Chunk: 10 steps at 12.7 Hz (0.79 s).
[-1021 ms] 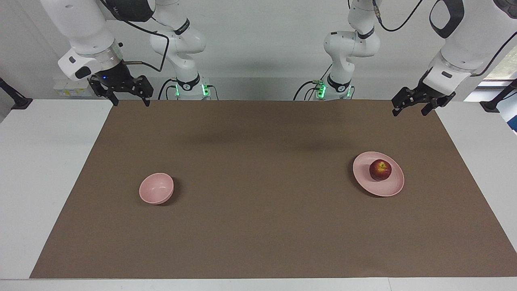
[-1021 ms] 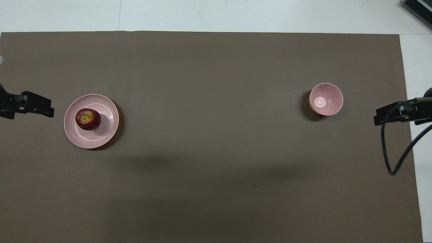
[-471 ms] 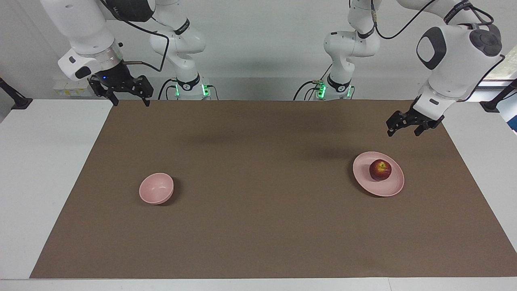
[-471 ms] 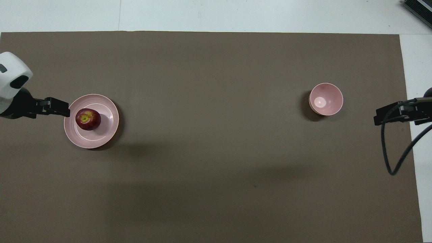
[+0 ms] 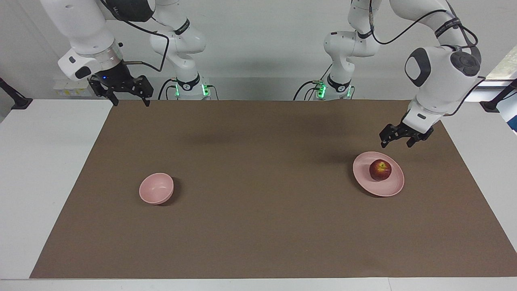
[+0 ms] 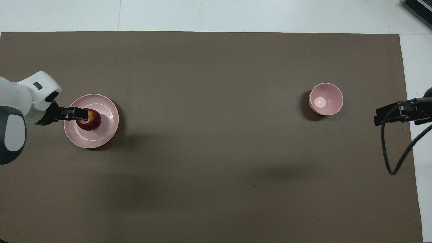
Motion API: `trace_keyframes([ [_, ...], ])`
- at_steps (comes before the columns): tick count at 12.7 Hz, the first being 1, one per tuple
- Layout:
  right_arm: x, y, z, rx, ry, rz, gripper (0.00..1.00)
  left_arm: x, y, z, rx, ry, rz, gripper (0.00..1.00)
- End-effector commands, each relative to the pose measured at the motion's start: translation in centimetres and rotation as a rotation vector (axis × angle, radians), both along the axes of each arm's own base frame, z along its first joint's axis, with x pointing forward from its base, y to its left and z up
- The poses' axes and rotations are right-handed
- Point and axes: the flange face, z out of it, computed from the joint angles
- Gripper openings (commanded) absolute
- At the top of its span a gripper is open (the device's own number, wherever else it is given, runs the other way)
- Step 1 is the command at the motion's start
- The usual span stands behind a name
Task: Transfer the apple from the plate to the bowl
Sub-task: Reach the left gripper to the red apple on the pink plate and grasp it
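Observation:
The dark-red apple [image 5: 380, 170] sits on the flat pink plate [image 5: 388, 188] toward the left arm's end of the table. In the overhead view the apple [image 6: 91, 123] is partly covered by my left gripper [image 6: 79, 113] over the plate [image 6: 101, 136]. In the facing view my left gripper [image 5: 396, 141] is open, in the air above the plate's rim, apart from the apple. The small deep pink bowl [image 5: 156, 188] [image 6: 326, 99] stands empty toward the right arm's end. My right gripper [image 5: 130, 99] [image 6: 388, 115] is open and waits over the mat's edge.
A brown mat [image 5: 258, 226] covers the white table [image 5: 44, 169]. A black cable [image 6: 393, 158] loops down from the right arm. A dark object [image 6: 418, 8] lies at the table's corner farthest from the robots, at the right arm's end.
My left arm has come down and moved in from the mat's edge, and its gripper now hangs over the plate. The right arm, apple, plate and bowl have not moved.

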Motion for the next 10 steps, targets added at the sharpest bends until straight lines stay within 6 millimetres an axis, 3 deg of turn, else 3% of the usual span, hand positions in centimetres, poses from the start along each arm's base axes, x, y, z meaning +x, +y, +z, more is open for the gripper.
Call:
trace_keyframes([
  [1,-0.1,-0.2,0.3,0.021,0.007,-0.001,1.00,0.8,-0.2,-3.2,0.012,-0.023,-0.020,1.00],
  [5,-0.1,-0.2,0.3,0.021,0.007,-0.001,1.00,1.2,0.0,-7.2,0.022,-0.063,-0.015,1.00],
  [10,-0.1,-0.2,0.3,0.021,0.007,-0.001,1.00,0.3,-0.5,-8.5,0.022,-0.042,-0.016,1.00],
])
